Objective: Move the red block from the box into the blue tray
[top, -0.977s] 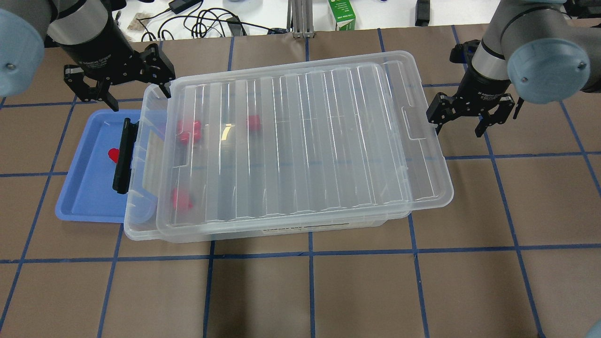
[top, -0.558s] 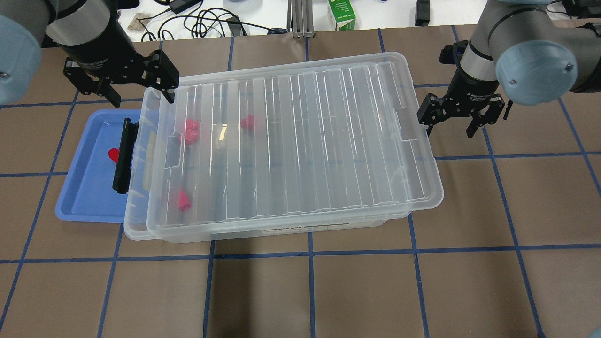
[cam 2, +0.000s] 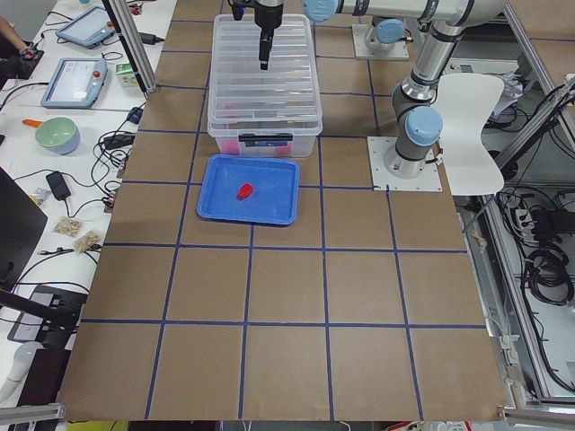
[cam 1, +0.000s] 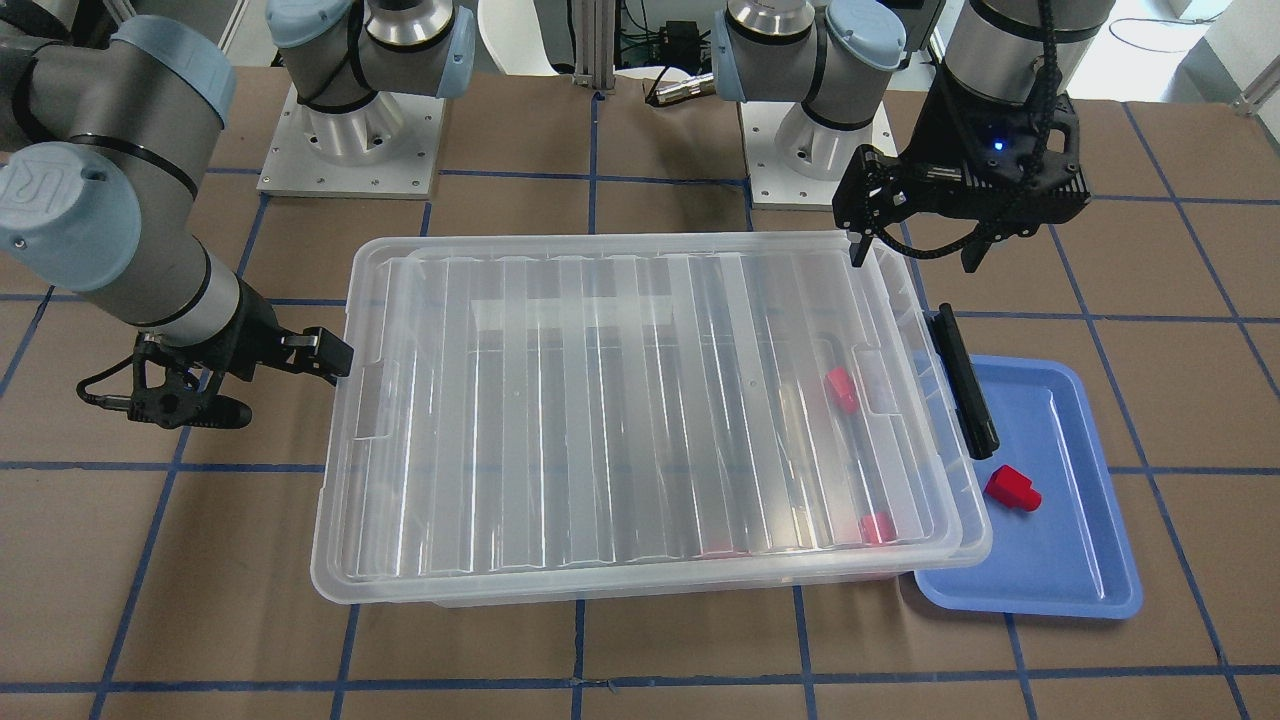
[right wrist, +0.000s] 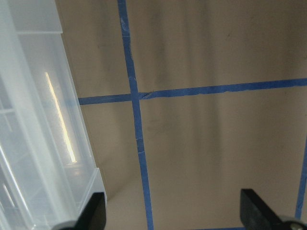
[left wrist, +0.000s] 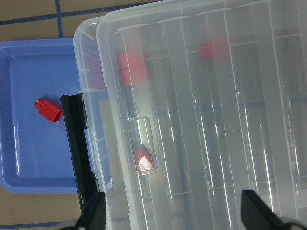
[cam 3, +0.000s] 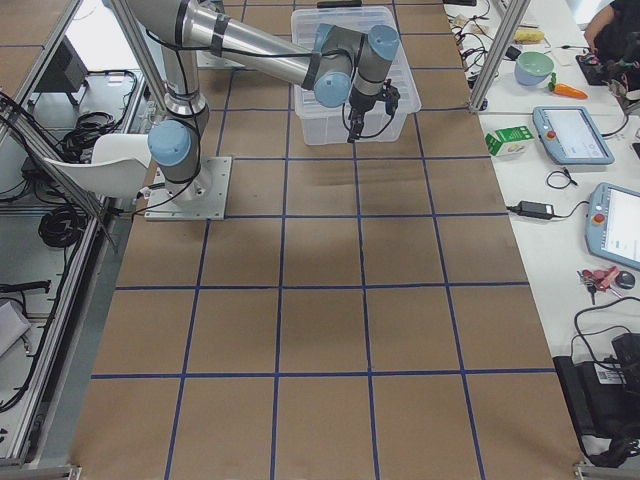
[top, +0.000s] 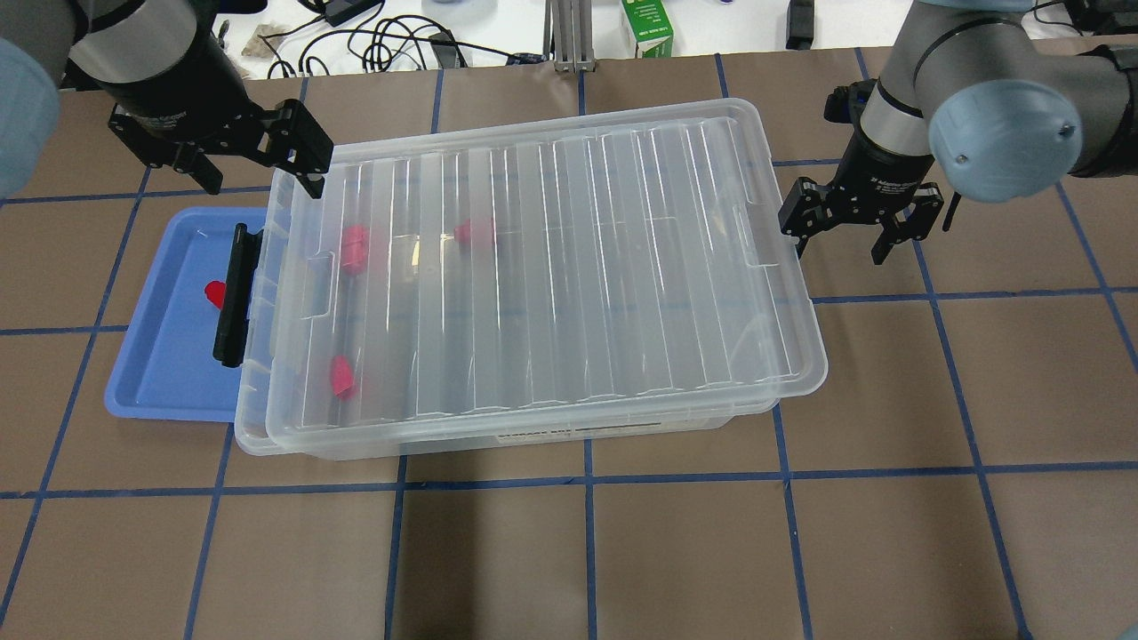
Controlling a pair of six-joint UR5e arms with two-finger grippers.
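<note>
The clear box [top: 569, 267] sits mid-table with its ribbed lid lying on top, slightly askew. Its black latch [top: 233, 298] end overhangs the blue tray [top: 151, 364]. One red block [top: 214, 292] lies in the tray, also in the front view [cam 1: 1012, 488] and the left wrist view [left wrist: 48, 109]. Three more red blocks [top: 354, 247] show through the lid near the latch end. My left gripper [top: 260, 178] is open and empty above the box's far left corner. My right gripper [top: 836, 244] is open, one finger at the lid's right edge.
A green carton [top: 646, 27] and cables [top: 391, 40] lie beyond the far table edge. Blue tape lines grid the brown table [top: 587, 551]. Both robot bases [cam 1: 350, 130] stand behind the box.
The lid has slid left across the box. My right gripper moved left with it, staying at its right edge. My left gripper shifted slightly farther back.
</note>
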